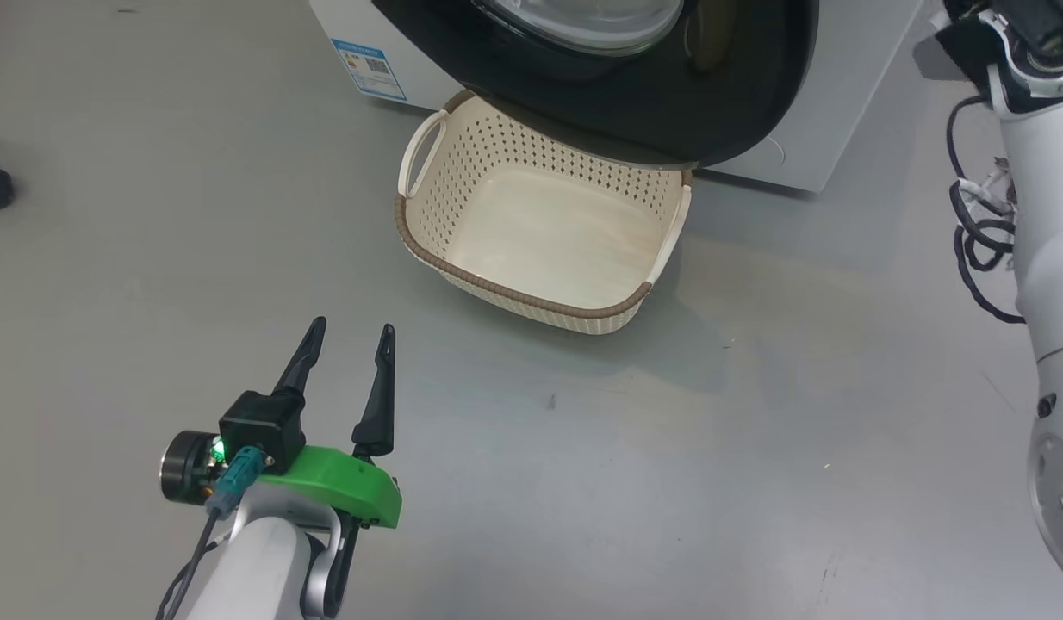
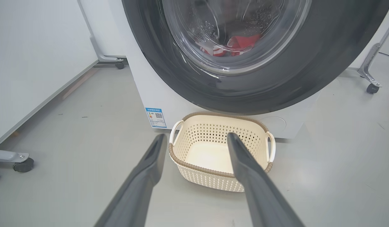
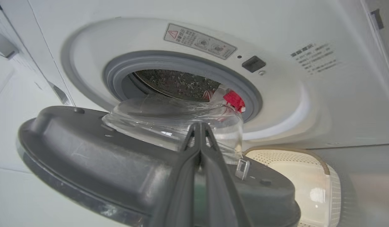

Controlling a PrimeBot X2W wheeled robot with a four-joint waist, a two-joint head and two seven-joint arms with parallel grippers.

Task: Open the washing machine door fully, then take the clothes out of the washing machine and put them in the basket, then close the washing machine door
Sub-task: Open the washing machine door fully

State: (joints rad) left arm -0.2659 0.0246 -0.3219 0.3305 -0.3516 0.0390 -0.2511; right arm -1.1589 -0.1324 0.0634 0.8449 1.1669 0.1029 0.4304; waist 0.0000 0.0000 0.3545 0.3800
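At lower left the left pincer [image 1: 352, 325] gapes wide, empty, near the basket [image 1: 531, 301]. At bottom centre the right pincer [image 3: 199, 126] is pinched shut in front of the washing machine door [image 3: 87, 151].

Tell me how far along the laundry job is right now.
Done: the door is unlatched and swung partway out from the washing machine. In hand: the shut right gripper is at the door's inner face, seemingly pushing it wider; the left gripper hangs open above the floor. Left: the red clothes lie in the drum, the basket is empty, and the door needs closing afterwards.
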